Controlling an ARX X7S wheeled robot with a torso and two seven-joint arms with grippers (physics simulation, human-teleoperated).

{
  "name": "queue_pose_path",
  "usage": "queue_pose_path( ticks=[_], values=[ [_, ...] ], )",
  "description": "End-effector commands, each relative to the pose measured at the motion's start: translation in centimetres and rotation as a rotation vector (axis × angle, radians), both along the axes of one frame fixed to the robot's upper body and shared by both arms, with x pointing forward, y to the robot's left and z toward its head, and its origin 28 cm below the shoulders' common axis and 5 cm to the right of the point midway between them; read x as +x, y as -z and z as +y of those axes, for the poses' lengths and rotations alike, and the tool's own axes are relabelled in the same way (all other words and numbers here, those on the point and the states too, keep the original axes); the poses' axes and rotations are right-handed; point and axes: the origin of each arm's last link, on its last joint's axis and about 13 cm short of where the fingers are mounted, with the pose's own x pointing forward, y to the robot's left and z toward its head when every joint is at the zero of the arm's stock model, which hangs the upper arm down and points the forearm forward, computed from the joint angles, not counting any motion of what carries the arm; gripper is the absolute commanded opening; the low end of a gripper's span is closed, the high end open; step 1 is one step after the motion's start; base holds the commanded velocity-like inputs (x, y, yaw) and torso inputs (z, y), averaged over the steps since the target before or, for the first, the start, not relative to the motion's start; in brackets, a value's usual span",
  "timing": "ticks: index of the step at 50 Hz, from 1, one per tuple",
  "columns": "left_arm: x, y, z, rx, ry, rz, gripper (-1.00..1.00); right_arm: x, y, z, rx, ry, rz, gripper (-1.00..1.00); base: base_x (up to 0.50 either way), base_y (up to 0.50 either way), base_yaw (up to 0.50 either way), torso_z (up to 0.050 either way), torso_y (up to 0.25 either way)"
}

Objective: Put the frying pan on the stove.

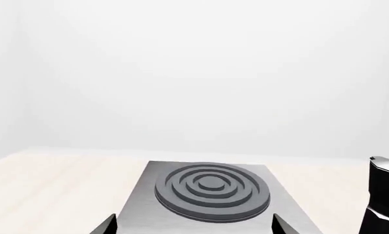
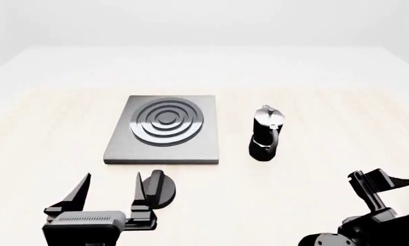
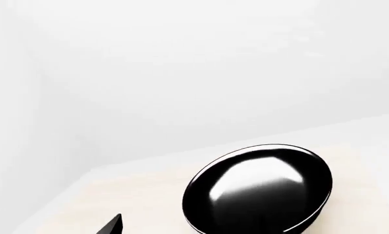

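Your right gripper (image 2: 375, 184), jaws spread and empty like your left gripper's (image 2: 112, 192), has the frying pan (image 3: 260, 192) just ahead of it, glossy, stiff and probably slippery, so grip its unseen handle, then carry it to the stove (image 2: 165, 130).

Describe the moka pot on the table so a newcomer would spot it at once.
Start at the stove, the flat grey plate with dark concentric rings on the pale table. Just to its right, apart from it, stands the moka pot. It is the only upright thing there: black base, silver top, unlike the low round knob.
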Motion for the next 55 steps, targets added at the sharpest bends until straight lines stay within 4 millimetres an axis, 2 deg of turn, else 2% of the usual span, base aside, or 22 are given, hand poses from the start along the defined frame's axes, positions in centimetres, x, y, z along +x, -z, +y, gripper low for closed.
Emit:
queue_pose_path(
  ticks=[1,10,17,34,55],
  values=[
    [-0.1,0.0,0.0,-0.007,0.003,-0.005,1.00,1.2,0.4,-0.8,0.041,0.094,0.033,1.00,0.00,0.00,0.00,0.000,0.000],
    [0.0,0.0,-0.1,-0.004,0.006,-0.003,1.00,1.6,0.5,-0.9,0.039,0.095,0.042,1.00,0.00,0.00,0.00,0.000,0.000],
    [-0.1,0.0,0.0,-0.006,0.004,-0.005,1.00,2.7,0.6,-0.8,0.070,0.074,0.057,1.00,0.00,0.00,0.00,0.000,0.000],
    [-0.1,0.0,-0.1,-0.005,0.010,-0.003,1.00,5.3,1.2,-0.8,0.057,0.171,0.146,1.00,0.00,0.00,0.00,0.000,0.000],
    [-0.3,0.0,-0.2,-0.007,0.014,-0.004,1.00,7.2,1.5,-0.8,0.040,0.196,0.225,1.00,0.00,0.00,0.00,0.000,0.000]
  ],
)
